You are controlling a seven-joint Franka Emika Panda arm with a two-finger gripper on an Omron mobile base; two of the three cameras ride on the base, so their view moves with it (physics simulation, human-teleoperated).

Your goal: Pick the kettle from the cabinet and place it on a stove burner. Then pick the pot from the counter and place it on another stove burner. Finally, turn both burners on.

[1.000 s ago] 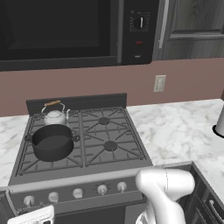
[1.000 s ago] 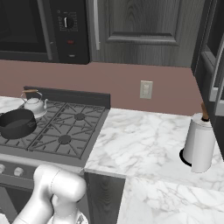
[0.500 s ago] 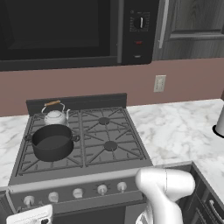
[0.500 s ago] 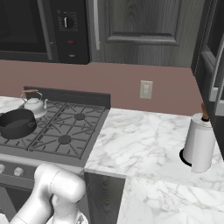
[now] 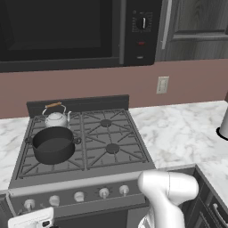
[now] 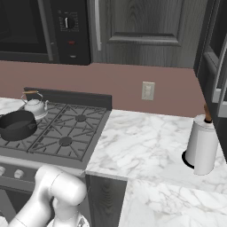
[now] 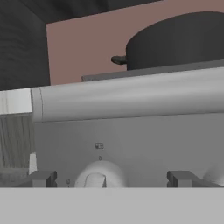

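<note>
Small silvery kettle [image 5: 56, 118] and wide dark pot [image 5: 53, 144] sat on the left burners. Gripper [image 7: 111, 179] hung fully open, empty, facing a silver knob [image 7: 99, 176]. Knob-turning step; next: close on it, rotate.

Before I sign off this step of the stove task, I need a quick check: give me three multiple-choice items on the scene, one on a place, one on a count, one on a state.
1. Where does the kettle stand?
A. on the stove's back left burner
B. on the marble counter
C. inside the cabinet

2. How many silver knobs show along the range front in the left base view?
A. two
B. five
C. eight

3. How do the gripper jaws stand in the hand view?
A. shut on the pot
B. shut on nothing
C. open, astride a knob

Answers: 1 A, it sits on the grate behind the pot. 2 B, five knobs line the panel. 3 C, the tips stand wide apart either side of a knob.
</note>
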